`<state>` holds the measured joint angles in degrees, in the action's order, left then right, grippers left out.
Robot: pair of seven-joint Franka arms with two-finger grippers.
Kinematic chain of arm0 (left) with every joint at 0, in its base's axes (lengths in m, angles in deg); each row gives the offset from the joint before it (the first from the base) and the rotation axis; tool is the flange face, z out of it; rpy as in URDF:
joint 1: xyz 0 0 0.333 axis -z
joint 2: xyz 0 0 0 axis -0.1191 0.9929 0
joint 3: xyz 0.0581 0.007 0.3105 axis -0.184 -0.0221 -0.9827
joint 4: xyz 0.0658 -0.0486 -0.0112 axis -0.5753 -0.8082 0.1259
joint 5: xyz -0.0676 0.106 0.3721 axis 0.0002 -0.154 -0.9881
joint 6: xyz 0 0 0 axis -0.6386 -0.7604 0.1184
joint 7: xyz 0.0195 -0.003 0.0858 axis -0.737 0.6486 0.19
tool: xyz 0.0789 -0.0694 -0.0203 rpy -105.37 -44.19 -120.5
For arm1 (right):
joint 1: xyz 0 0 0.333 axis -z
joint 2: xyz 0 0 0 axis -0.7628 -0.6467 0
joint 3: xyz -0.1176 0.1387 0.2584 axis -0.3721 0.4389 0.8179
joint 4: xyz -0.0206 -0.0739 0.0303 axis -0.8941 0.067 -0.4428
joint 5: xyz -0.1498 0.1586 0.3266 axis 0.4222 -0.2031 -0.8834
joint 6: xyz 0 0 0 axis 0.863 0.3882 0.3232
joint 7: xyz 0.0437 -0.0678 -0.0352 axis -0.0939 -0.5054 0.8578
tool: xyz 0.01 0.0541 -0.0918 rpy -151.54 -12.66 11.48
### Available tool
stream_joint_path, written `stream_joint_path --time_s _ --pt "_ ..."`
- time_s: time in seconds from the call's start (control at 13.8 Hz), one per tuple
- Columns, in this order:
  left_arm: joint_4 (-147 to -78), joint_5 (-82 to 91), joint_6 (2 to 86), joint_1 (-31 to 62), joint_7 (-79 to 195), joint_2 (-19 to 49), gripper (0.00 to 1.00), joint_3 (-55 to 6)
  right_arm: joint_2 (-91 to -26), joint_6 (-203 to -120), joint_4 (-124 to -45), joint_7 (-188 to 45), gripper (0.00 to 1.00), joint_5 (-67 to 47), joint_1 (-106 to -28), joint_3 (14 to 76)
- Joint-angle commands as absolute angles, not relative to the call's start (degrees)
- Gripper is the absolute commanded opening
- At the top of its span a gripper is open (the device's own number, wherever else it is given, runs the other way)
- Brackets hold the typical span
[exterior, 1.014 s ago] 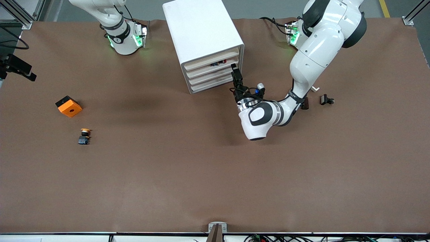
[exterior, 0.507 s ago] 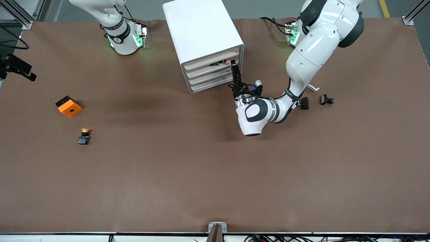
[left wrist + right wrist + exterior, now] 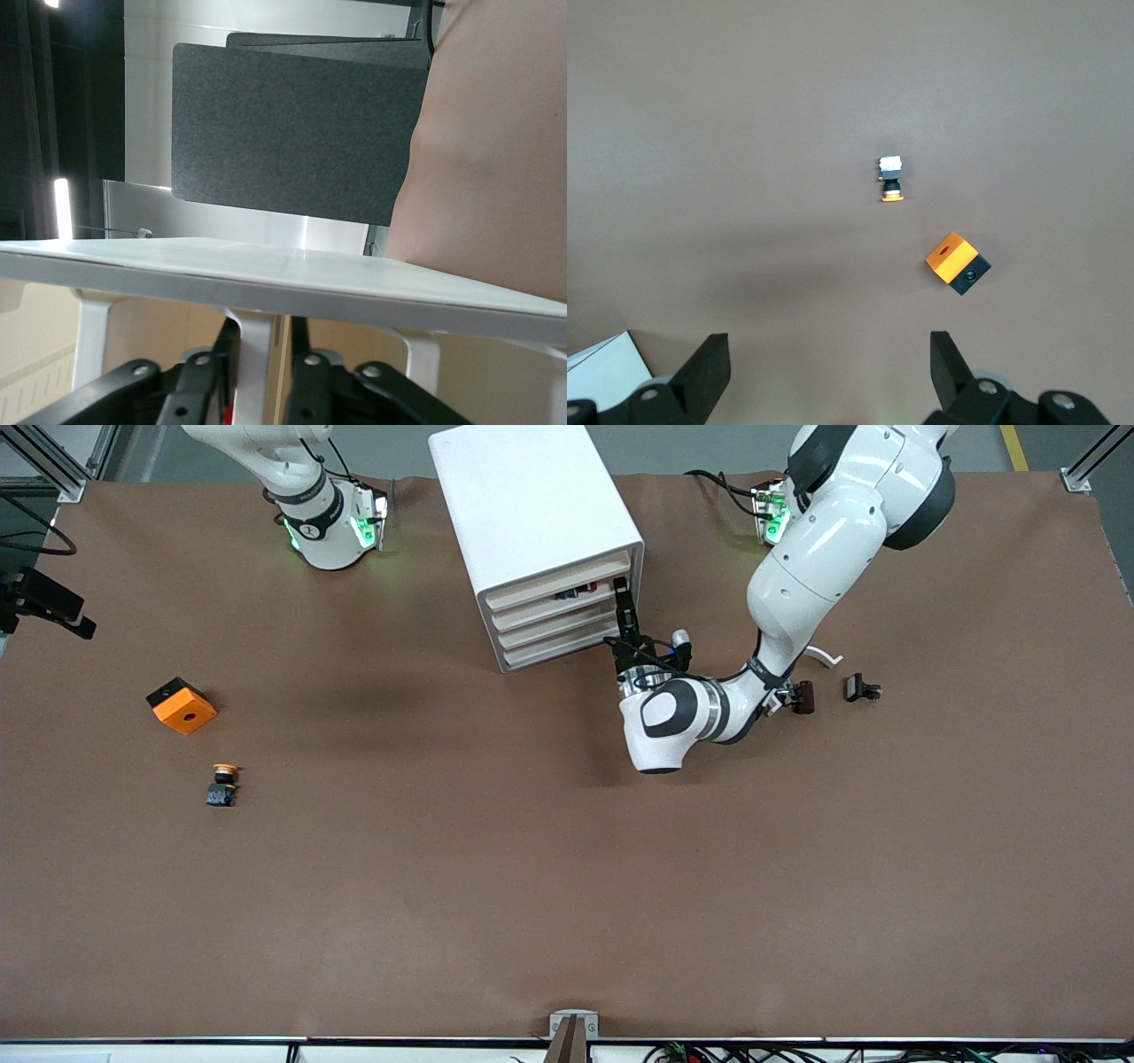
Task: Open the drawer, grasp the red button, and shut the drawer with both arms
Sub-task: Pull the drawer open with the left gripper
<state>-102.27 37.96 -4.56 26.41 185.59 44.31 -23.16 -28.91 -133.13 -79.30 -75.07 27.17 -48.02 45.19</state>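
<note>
Reaching at the drawer (image 3: pixel 560 587) front, the left tool (image 3: pixel 621 593) seemingly pinches a white upright; right tool (image 3: pixel 828 359) waits wide.

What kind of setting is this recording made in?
Probably a robotics lab bench: two white arms mounted along a table under brown covering, aluminium frame posts at its corners, and loose cables at its edge.

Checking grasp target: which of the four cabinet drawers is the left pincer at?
The second drawer from the top: the left pincer is at its end toward the left arm's side, above the two lower drawers. Red items show in it.
</note>
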Motion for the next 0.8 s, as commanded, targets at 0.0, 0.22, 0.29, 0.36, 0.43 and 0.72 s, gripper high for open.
stream_joint_path --time_s 0.0,0.22,0.29,0.36,0.43,0.72 --pt "-102.4 37.1 -5.1 26.3 186.7 44.1 0.24 -22.5 -27.4 -133.5 -80.7 -74.8 1.00 27.7 -47.7 45.6" --pt "-102.1 37.0 -5.1 26.2 186.7 44.0 0.18 -22.5 -27.4 -133.4 -80.7 -74.8 1.00 27.7 -47.8 45.6" --pt "-102.1 36.7 -5.1 26.2 186.8 43.9 0.13 -22.5 -27.4 -133.4 -80.6 -74.9 1.00 27.6 -47.8 45.6" --pt "-102.0 36.2 -5.1 26.0 186.8 43.7 0.10 -22.5 -27.4 -133.4 -80.7 -74.8 1.00 27.6 -47.8 45.6" --pt "-102.0 36.0 -5.2 26.0 186.8 43.7 0.10 -22.5 -27.4 -133.4 -80.7 -74.8 1.00 27.6 -47.8 45.6" --pt "-100.9 36.0 -5.2 25.4 186.8 43.6 0.10 -22.9 -27.4 -133.4 -80.7 -74.8 1.00 27.6 -47.7 45.6"
